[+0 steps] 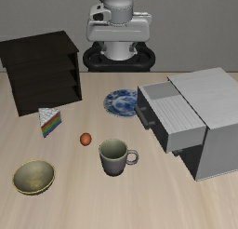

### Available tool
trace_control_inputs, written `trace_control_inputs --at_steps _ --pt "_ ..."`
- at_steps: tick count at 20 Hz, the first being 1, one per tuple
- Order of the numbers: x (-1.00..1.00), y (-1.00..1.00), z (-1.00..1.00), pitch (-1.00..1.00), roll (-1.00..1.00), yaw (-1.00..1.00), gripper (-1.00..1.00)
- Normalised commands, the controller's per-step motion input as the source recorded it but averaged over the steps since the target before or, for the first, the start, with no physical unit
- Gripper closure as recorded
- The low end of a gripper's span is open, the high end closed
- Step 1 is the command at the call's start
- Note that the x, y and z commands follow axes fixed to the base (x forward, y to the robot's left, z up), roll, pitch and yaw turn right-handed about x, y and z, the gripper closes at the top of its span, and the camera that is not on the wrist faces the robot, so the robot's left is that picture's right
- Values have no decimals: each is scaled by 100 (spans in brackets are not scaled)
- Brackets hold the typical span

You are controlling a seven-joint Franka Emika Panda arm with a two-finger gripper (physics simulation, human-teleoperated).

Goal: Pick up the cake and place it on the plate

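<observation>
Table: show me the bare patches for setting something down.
Bare wood lies between the dark shelf unit and the blue plate, and along the near edge from the green bowl past the mug. Crowded: the cake slice, orange ball and mug sit close.

One camera stands high in front, looking down across the pale wooden worktop (84,203) toward the white robot arm (118,23).

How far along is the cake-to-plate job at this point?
Nothing looks done: the cake sits on the table in front of the dark cabinet, apart from the blue plate, which is bare. Nothing is in hand: the robot arm is up by its base, away from the cake. Left: reach, grasp, carry and set it on the plate.
</observation>
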Motion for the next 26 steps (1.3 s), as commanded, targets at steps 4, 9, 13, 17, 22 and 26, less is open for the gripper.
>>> trace_control_inputs --at_steps 4,9,13,17,22,26 --pt "0 -100 0 0 0 0 -100" --pt "0 -100 0 0 0 0 -100" --pt "0 -100 0 0 0 0 -100" --pt "0 -100 0 0 0 0 -100" --pt "80 -20 0 0 0 0 -100" --pt "100 0 0 0 0 0 -100"
